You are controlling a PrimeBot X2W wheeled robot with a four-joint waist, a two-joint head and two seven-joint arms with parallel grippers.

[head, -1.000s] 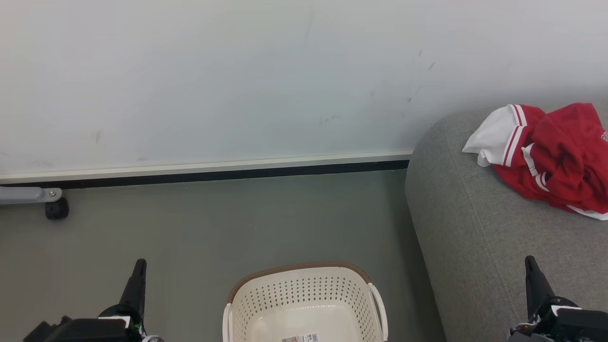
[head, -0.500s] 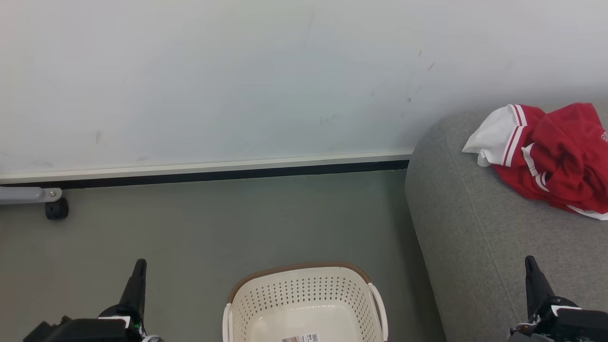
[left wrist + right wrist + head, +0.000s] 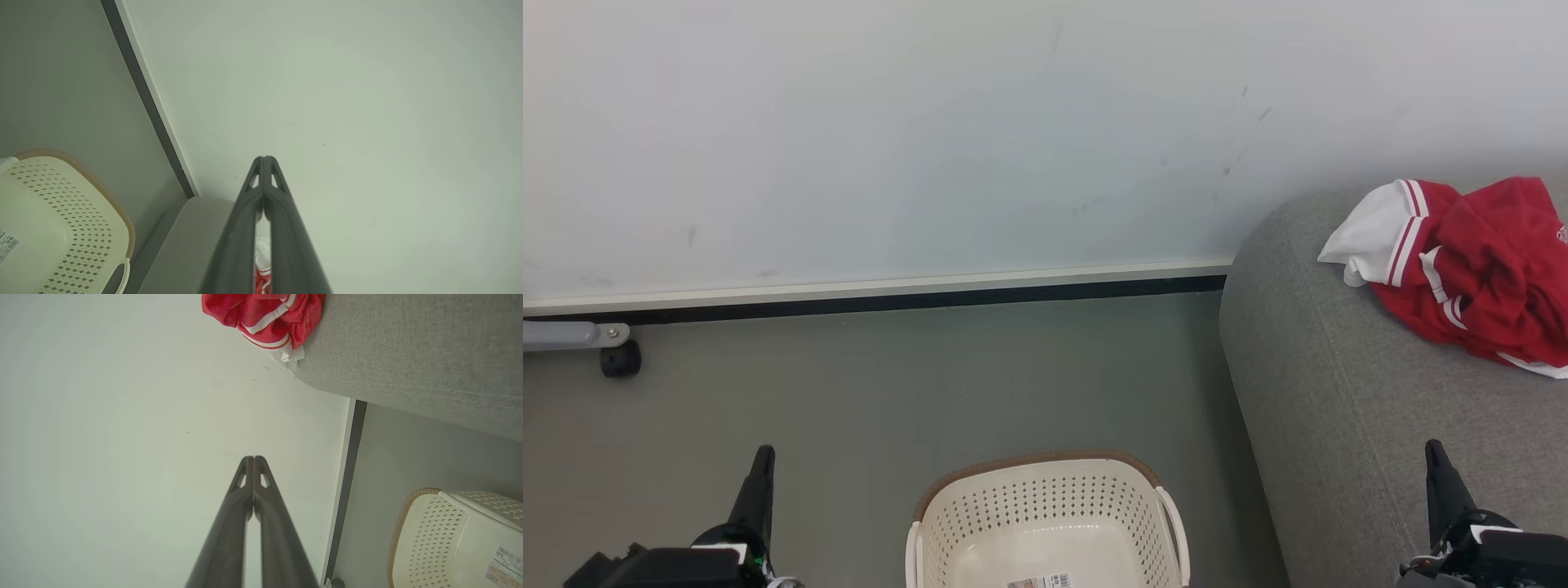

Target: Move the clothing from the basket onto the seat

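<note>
The red and white clothing [image 3: 1470, 273] lies crumpled on the grey seat [image 3: 1339, 392] at the right; it also shows in the right wrist view, clothing [image 3: 265, 314] on the seat [image 3: 408, 355]. The cream basket [image 3: 1045, 523] stands on the floor at bottom centre with nothing but a label inside; the basket [image 3: 57, 228] and basket [image 3: 449, 539] show in both wrist views. My left gripper [image 3: 764, 451] is shut and empty, left of the basket. My right gripper [image 3: 1432, 446] is shut and empty, above the seat's front part.
A pale wall with a dark skirting strip [image 3: 874, 298] runs behind the grey-green floor [image 3: 890, 392]. A grey leg with a black caster [image 3: 619, 359] stands at the far left by the wall.
</note>
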